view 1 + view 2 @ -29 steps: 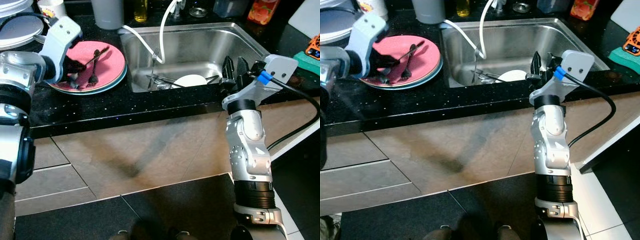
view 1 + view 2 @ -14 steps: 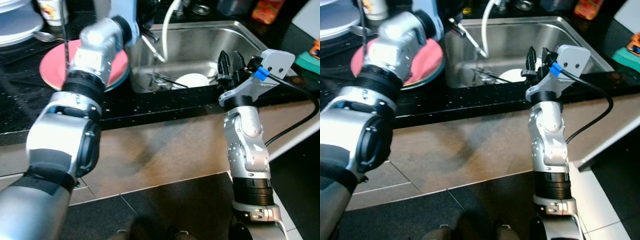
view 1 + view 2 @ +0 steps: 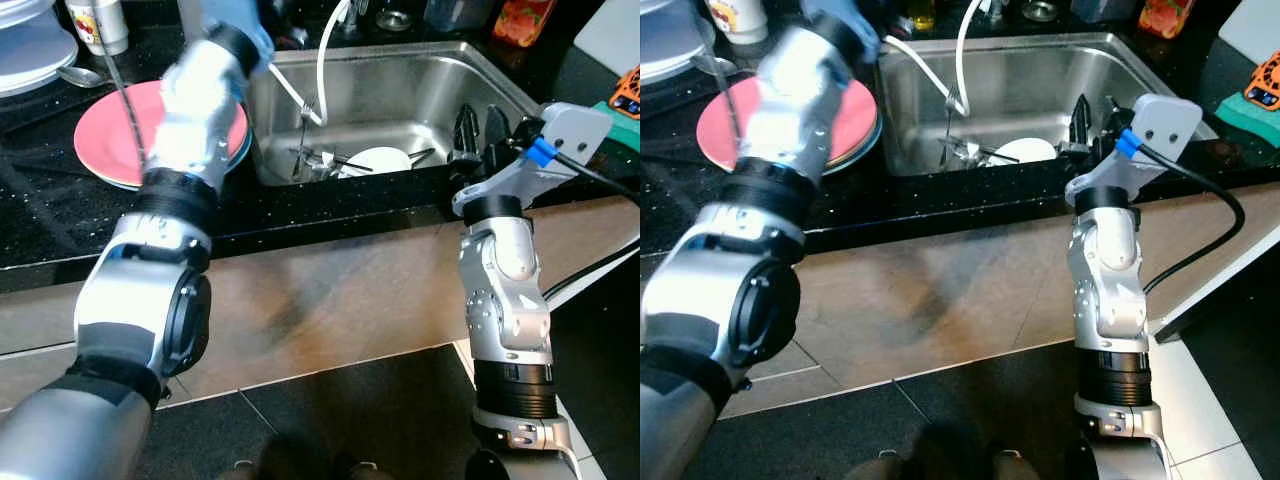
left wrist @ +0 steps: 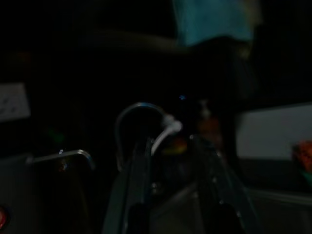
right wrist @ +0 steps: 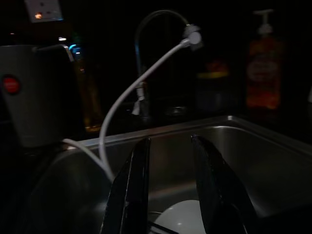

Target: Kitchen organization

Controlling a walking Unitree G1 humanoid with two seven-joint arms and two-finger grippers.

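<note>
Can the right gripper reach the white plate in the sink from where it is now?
Probably yes. The right gripper is open at the sink's front edge, and the white plate lies just beyond it with nothing between.

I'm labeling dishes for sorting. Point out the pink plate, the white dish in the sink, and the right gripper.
pink plate (image 3: 105, 140), left eye view, bare left half.
white dish (image 3: 384, 160), left eye view, its centre.
right gripper (image 3: 480, 128), left eye view, between fingertips.
</note>
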